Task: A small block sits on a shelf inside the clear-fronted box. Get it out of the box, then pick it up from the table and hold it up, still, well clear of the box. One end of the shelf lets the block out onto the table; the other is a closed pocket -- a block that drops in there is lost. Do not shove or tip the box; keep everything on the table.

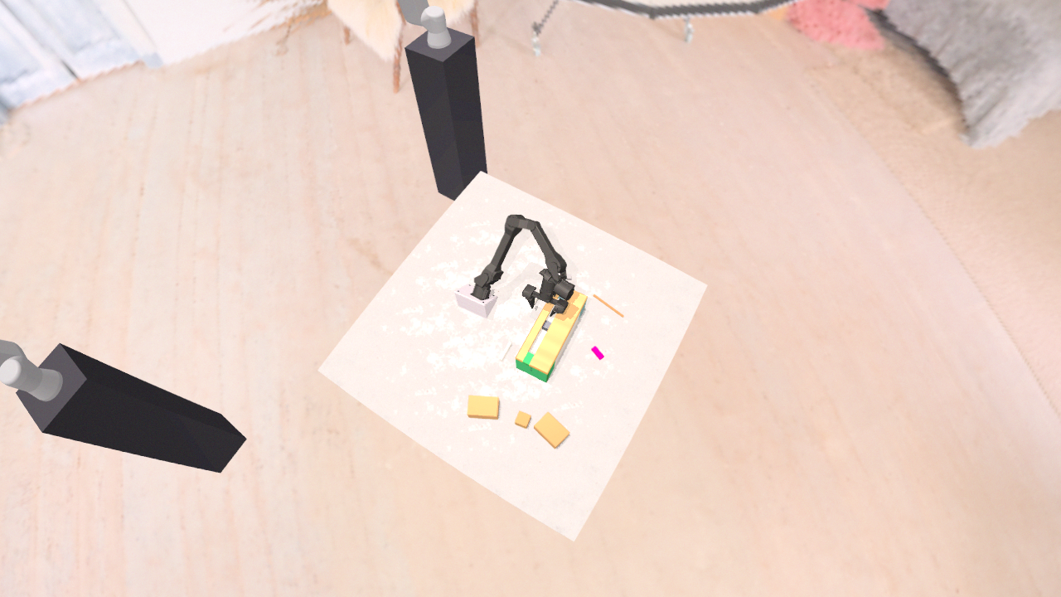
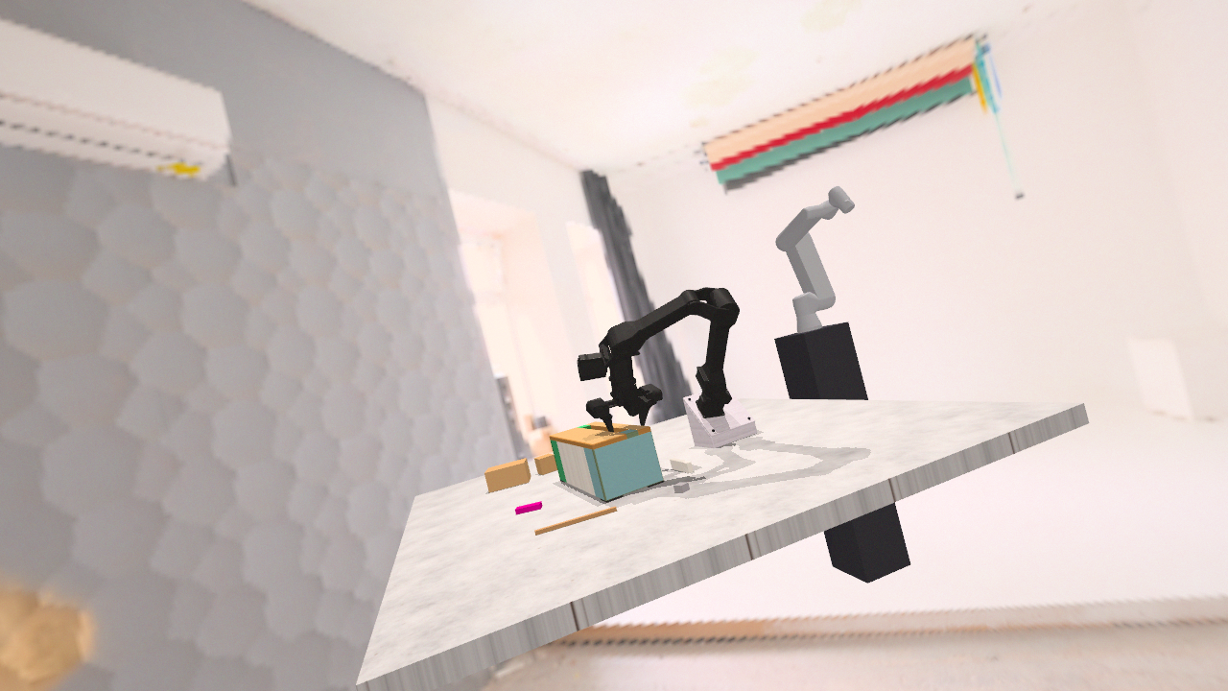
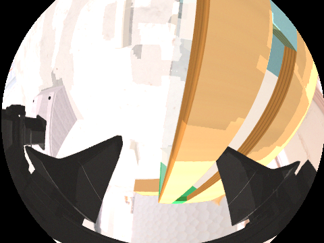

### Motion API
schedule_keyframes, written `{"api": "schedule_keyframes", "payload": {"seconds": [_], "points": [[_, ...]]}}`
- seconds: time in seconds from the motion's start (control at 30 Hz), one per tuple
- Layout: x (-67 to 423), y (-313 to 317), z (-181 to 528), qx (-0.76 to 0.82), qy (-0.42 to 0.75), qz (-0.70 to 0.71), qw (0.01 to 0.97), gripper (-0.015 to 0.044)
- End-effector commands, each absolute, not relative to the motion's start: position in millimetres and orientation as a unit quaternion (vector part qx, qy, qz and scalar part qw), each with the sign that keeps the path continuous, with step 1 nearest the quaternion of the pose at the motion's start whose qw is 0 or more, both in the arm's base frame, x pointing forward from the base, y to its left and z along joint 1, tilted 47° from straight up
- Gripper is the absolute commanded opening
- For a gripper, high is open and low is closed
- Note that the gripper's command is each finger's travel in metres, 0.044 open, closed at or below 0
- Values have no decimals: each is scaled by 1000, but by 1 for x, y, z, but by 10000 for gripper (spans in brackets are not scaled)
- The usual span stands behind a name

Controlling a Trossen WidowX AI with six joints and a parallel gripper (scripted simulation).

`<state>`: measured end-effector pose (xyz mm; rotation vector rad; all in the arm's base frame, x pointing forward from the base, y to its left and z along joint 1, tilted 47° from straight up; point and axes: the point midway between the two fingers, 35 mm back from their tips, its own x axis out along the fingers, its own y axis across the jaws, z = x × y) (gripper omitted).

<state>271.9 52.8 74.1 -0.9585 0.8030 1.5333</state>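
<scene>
The box (image 1: 561, 345) (image 2: 630, 465) (image 3: 233, 77) has an orange roof with a long slot, a green end and a teal end. The small dark grey block (image 1: 546, 325) shows through the slot in the top view, inside the box; the wrist view does not show it. My gripper (image 1: 542, 309) (image 2: 626, 427) (image 3: 170, 144) is open and empty, pointing down, with its fingertips around roof height. In the wrist view one finger is over the slot and the other is beyond the roof's edge, on the arm-base side. Whether a fingertip touches the box or is inside the slot cannot be told.
A wooden stick (image 1: 608, 305) (image 2: 575, 520) and magenta piece (image 1: 597, 352) (image 2: 528, 508) lie beyond the box. Tan blocks (image 1: 482, 406) (image 2: 507, 475) lie past its green end. A pale bar (image 2: 681, 465) and small grey piece (image 2: 680, 488) lie near the box on the base side.
</scene>
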Motion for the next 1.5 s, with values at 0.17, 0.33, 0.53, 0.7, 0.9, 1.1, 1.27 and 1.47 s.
{"api": "schedule_keyframes", "payload": {"seconds": [0.17, 0.33, 0.53, 0.7, 0.9, 1.1, 1.27, 1.47], "points": [[267, 65, 62, -400, 341, 650, 549, 400], [265, 71, 56, -399, 340, 650, 549, 400], [268, 67, 60, -404, 338, 648, 550, 400], [270, 57, 48, -404, 338, 648, 550, 400], [271, 48, 39, -404, 339, 648, 550, 400], [273, 39, 29, -405, 339, 648, 550, 400], [274, 32, 21, -405, 339, 648, 549, 400], [276, 22, 11, -405, 339, 647, 549, 400]]}}
